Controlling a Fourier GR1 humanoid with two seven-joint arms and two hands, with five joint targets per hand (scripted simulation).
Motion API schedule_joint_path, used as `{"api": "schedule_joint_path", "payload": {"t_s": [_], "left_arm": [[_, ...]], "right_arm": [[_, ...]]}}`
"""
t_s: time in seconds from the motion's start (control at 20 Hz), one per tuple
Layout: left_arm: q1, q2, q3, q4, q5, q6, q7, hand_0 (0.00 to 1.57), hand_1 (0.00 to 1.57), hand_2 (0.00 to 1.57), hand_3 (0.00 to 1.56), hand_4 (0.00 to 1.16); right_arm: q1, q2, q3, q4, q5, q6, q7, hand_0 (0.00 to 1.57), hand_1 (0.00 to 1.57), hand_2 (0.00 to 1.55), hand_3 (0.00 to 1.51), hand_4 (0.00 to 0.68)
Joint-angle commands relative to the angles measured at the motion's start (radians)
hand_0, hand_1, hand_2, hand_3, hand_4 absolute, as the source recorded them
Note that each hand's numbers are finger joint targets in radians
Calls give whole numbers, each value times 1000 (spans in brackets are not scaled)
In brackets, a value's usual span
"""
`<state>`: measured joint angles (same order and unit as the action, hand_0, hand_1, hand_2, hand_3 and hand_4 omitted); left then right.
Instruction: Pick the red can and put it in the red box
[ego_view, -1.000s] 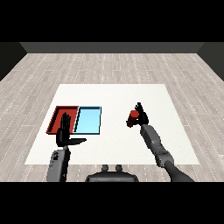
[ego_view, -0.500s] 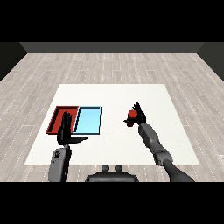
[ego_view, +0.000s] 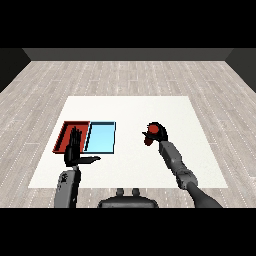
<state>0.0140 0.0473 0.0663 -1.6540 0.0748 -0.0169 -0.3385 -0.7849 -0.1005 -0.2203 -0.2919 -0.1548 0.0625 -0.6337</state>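
Head view across the white worktop: the robot's right hand curls round the red can, holding it over the worktop's right-centre, well apart from both trays. Whether the can clears the surface cannot be told from this angle. The red tray, the can's destination, lies at the left of the worktop, touching the light blue tray along one side. The blue tray sits between the can and its goal, so the carry appears to call for a leftward sweep high enough to pass over it. The left hand holds nothing, fingers straight and pointing up and thumb spread, at the near edge of the red tray, seemingly kept out of the way. With the can in hand, the pick looks done and the placing not yet begun.
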Motion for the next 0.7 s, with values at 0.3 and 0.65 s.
{"api": "schedule_joint_path", "payload": {"t_s": [0.3,0.65], "left_arm": [[-19,20,31,101,20,-47,-80,0,0,0,0,0],[2,-29,-55,46,-41,-6,-28,0,0,0,0,0]], "right_arm": [[25,27,50,-52,61,-84,-42,1467,1467,1455,1419,651],[18,34,55,-201,36,-77,27,1434,1434,1440,1403,656]]}}
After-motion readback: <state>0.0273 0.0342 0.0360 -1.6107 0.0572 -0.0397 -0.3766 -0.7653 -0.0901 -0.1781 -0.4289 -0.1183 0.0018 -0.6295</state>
